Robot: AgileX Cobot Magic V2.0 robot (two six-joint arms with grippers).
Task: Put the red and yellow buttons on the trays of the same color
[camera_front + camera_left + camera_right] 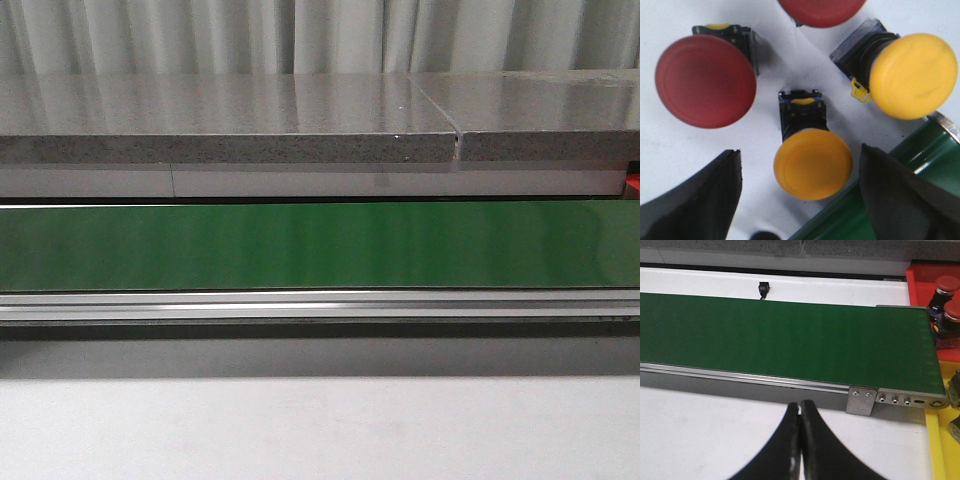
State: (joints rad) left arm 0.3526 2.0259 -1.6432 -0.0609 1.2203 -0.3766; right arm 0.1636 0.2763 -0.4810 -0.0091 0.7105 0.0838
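1. Left gripper (800,200) spread wide, nothing held; yellow button (812,162) lies between its fingers (695,200), lower centre of frame.
2. Right gripper (800,440) clenched, empty, near green conveyor belt (780,340).
3. Red button (822,10) cut off at top edge; red tray (920,277) only partly seen, upper right.

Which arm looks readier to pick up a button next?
The left. Its open claw hangs over the buttons, fingers either side of a yellow button. The right claw is shut above bare table by the green belt, no loose button near.
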